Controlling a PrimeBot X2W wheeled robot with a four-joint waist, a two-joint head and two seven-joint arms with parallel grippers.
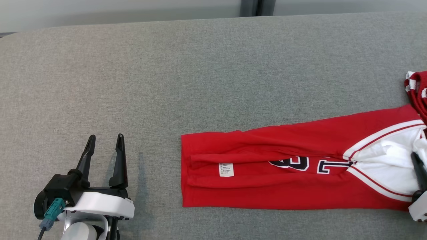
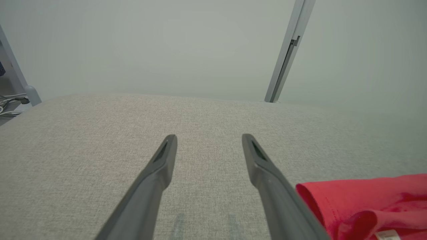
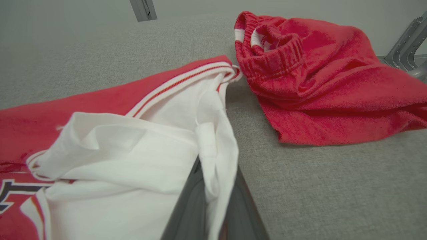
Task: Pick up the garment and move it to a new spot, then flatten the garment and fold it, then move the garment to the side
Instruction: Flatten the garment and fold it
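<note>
Looking down on a table (image 1: 213,66) covered in grey, finely woven cloth, flat and matte. Beyond its far edge, a pale plain wall (image 2: 166,40) with a slim grey metal post (image 2: 283,60) against it. Off the far left corner, a few loose cables (image 2: 10,105).

Holds the left gripper (image 1: 106,136) low over the near left part of the table, with long dark fingers pointing toward the far edge. Spread well apart, with nothing between them but bare cloth. Reaches the right gripper (image 3: 217,180) in at the near right edge, fingers drawn close and pinching a fold of white lining (image 3: 133,150) at the garment's open end.

Finds the garment (image 1: 267,186), a red jersey, along the near right half of the table. Folded lengthwise into a long narrow band, squared hem end toward the table's middle and apart from the left gripper. Soft smooth knit, with black digits (image 1: 290,163) outlined in white, a small white care label (image 1: 226,169) near the hem, and white-and-red striped trim along the opening. Just beyond the pinched end, toward the right edge, red shorts (image 3: 317,83) in a rumpled, fleecy heap with a ribbed waistband. Very near the jersey's trim; cannot tell whether touching.
</note>
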